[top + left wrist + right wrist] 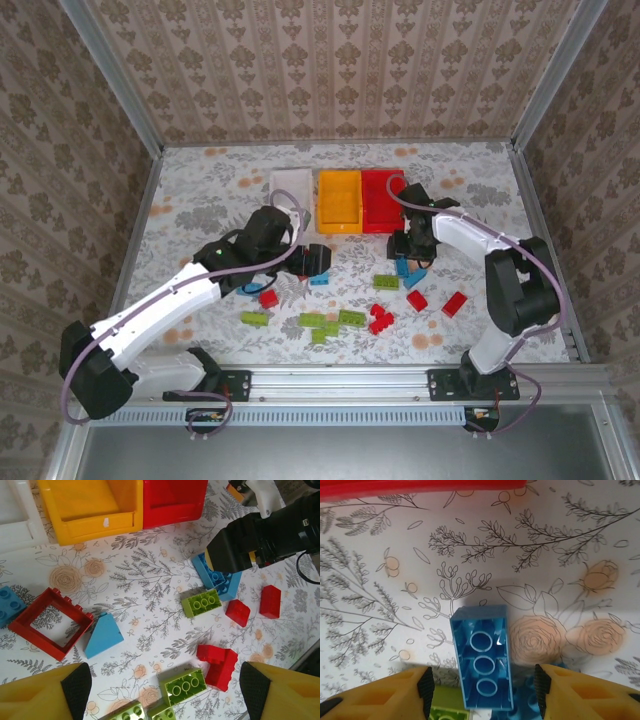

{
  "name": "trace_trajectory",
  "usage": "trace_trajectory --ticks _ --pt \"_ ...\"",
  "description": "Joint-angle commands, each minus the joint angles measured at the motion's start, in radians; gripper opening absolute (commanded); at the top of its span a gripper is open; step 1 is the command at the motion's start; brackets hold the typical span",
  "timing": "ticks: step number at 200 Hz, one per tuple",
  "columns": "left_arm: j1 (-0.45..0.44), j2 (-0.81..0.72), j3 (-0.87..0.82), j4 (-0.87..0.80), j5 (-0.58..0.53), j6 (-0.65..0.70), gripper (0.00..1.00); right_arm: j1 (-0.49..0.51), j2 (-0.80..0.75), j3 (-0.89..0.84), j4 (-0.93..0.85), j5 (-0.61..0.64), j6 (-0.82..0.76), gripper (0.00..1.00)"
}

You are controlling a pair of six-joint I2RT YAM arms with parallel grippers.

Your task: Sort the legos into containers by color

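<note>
- The right gripper (483, 671) is seen with jaws half-spread, straddling a blue brick (481, 660). A slim gap is noted at each pad, so no grip is recorded.
- The blue brick is found directly between the fingers, with its hollow underside turned up. Its long axis is laid away from the wrist toward the red bin (420, 487), square to the closing line, so its narrow width would be taken by the pads. A straight close is judged enough, with no wrist turn needed.
- It is placed on the flowered table cover (570, 555), near the red bin's front wall. A lime brick (447, 707) and a second blue piece (524, 705) are crowded against its near end.
- The left gripper (166, 682) is spread wide with nothing held. It is hung near a red frame, well apart from the blue brick, so the right arm is judged nearer.
- A red frame (50, 622) is noted lying flat, off to the left gripper's left.
</note>
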Motion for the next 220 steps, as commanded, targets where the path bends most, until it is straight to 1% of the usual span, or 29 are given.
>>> trace_trajectory --ticks 1,37,60,86,99,120,136,151,193,220 --pt "-0.011 0.006 0.008 0.035 -0.035 -0.01 0.81 0.007 0.042 -0.003 0.038 0.03 0.007 0.54" --pt "-0.028 0.019 0.025 0.046 -0.029 0.007 0.81 0.009 0.089 -0.01 0.031 0.061 0.013 0.48" --pt "-0.033 0.027 0.031 0.051 -0.023 0.013 0.81 0.01 0.091 -0.03 0.039 0.07 0.024 0.45" --pt "-0.035 0.036 0.035 0.051 -0.019 0.014 0.81 0.012 0.075 -0.037 0.06 0.067 0.034 0.32" --pt "-0.034 0.038 0.041 0.046 -0.024 0.016 0.81 0.023 0.048 -0.014 0.044 0.092 0.035 0.27" --pt "-0.035 0.034 0.059 0.034 -0.051 0.019 0.81 0.042 -0.028 0.042 0.027 0.14 0.042 0.26" --pt "-0.032 0.033 0.069 0.037 -0.072 0.019 0.81 0.043 -0.034 0.114 0.018 0.153 0.046 0.26" --pt "-0.028 0.04 0.08 0.041 -0.08 0.021 0.81 0.042 0.006 0.189 0.015 0.155 0.049 0.26" --pt "-0.014 0.075 0.124 0.057 -0.08 0.038 0.8 0.043 0.189 0.401 0.031 0.175 0.073 0.25" --pt "-0.004 0.106 0.155 0.063 -0.064 0.049 0.81 0.038 0.309 0.531 0.002 0.179 0.088 0.26"
